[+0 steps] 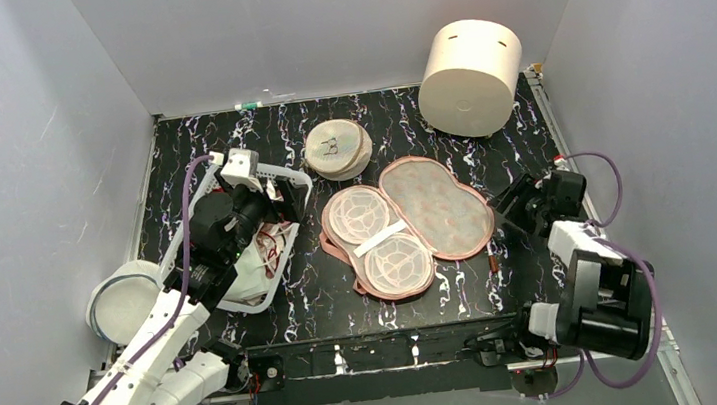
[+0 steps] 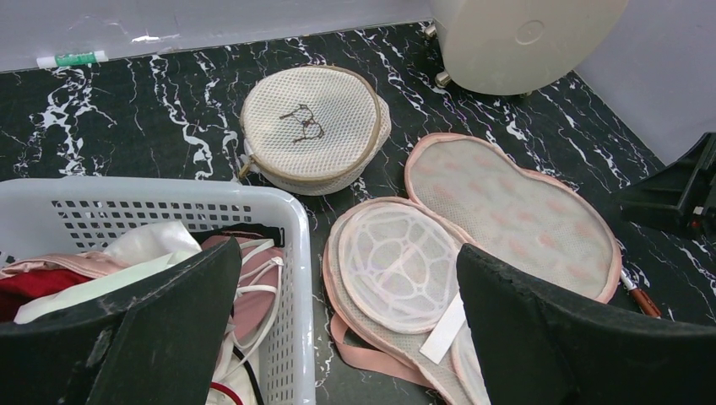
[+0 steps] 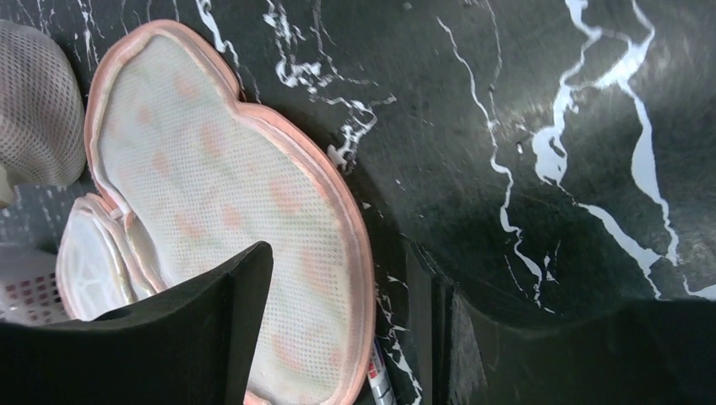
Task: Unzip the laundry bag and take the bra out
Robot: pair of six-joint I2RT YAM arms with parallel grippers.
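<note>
- Laundry bag (image 1: 407, 222) lies unzipped and spread flat; its pink edge shows below the gap of the right gripper (image 3: 346, 261), which is half-parted and grips nothing.
- Left gripper (image 2: 346, 261) hangs wide apart and empty over the basket (image 2: 169, 190), with the bag just beside it.

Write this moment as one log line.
laundry bag: unzipped, open | left end effector: open over basket | right end effector: open beside bag

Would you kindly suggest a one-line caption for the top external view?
Laundry bag lying open on the black marbled table, left hand over the clothes basket, right hand beside the bag.
</note>
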